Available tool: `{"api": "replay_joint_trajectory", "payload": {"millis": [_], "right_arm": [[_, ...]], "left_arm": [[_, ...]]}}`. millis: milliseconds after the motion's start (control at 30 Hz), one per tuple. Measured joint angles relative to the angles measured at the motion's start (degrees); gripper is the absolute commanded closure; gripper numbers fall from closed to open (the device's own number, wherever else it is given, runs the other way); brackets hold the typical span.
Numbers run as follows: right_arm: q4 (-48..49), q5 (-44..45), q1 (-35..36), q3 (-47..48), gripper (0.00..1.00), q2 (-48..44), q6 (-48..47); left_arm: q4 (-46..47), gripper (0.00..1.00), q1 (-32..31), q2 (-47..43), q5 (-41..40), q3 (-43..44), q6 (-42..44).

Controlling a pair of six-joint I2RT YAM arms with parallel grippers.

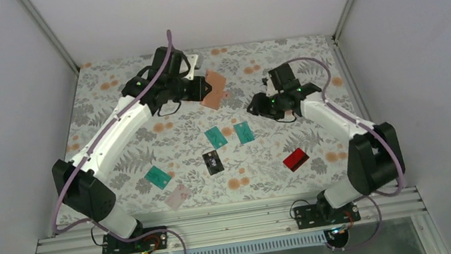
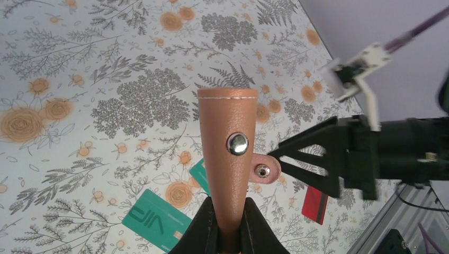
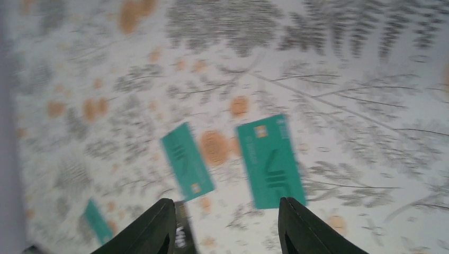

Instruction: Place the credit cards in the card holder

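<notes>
My left gripper [image 1: 200,89] is shut on the tan-brown card holder [image 1: 212,90], lifted above the back of the table. In the left wrist view the card holder [image 2: 230,159] stands on edge between the fingers [image 2: 204,233], its snap flap hanging open to the right. Several credit cards lie flat on the table: three teal [image 1: 215,136] [image 1: 244,132] [image 1: 158,177], one black [image 1: 213,162], one pinkish [image 1: 178,196], one red [image 1: 296,159]. My right gripper [image 1: 253,106] hovers open over two teal cards [image 3: 270,161] [image 3: 187,161], empty; the black card [image 3: 183,233] shows by its left finger.
White walls close in the floral-patterned table [image 1: 307,61] at the back and on both sides. A metal rail [image 1: 224,225] runs along the near edge by the arm bases. The right arm [image 2: 381,153] sits close to the right of the card holder.
</notes>
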Motion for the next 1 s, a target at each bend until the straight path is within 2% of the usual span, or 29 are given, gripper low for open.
{"api": "replay_joint_trajectory", "payload": {"millis": [200,400,767,1000], "right_arm": [[6.5,-10.7,0.5,-2.5,0.5,-7.2,-1.1],[10.7,-16.7,3.6,-1.0,0.52,-7.8,-1.5],[12.4,-15.9,6.2,4.5,0.61,-3.7,-0.4],[11.0,-14.0,6.2,4.7,0.61,-2.2,0.1]], "left_arm": [[-0.9,0.98,0.4,1.1,0.2,0.8,1.1],[-1.2,0.98,0.4,2.5,1.0,1.3,1.3],[-1.3,0.98,0.4,2.8,2.7,1.3,1.2],[-1.3,0.98,0.5,2.8,2.8,1.3,1.3]]}}
